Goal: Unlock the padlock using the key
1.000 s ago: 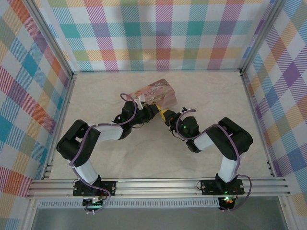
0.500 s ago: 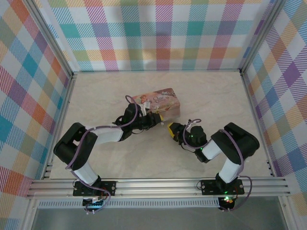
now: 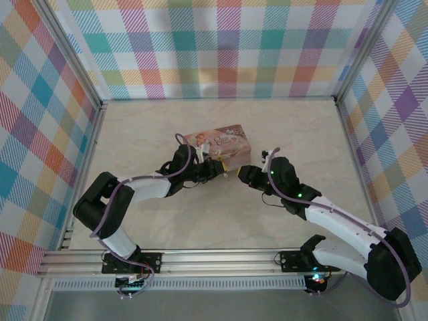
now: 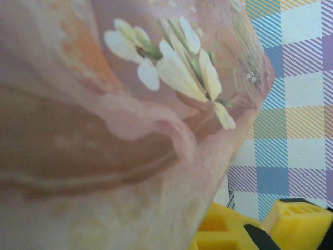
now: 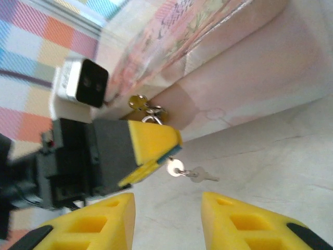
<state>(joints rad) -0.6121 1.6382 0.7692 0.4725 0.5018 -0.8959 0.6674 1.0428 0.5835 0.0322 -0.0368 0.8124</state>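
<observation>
The pink illustrated tin (image 3: 221, 141) lies mid-table. My left gripper (image 3: 219, 167) sits against its near side. In the right wrist view its yellow fingers (image 5: 151, 143) are pressed together on a thin bluish-grey sliver, the padlock (image 5: 174, 151). A white disc and small ring hang from the padlock, and from the ring the silvery key (image 5: 200, 175) dangles over the table. My right gripper (image 3: 243, 175) is just right of the left one, open, its yellow fingers (image 5: 244, 221) spread wide below the key with nothing between them (image 5: 166, 219). The tin's flowered side (image 4: 135, 104) is very close to the left wrist camera.
A brass piece with a ring (image 5: 139, 102) sits against the tin's side behind the left fingers. Plaid walls (image 3: 227, 47) close off the back and both sides. Bare marble tabletop (image 3: 200, 221) lies between the tin and the arm bases.
The tin went from tilted to lying flat. The right arm stretched out, its elbow swinging down and right, while its gripper drew back and then returned towards the left gripper.
</observation>
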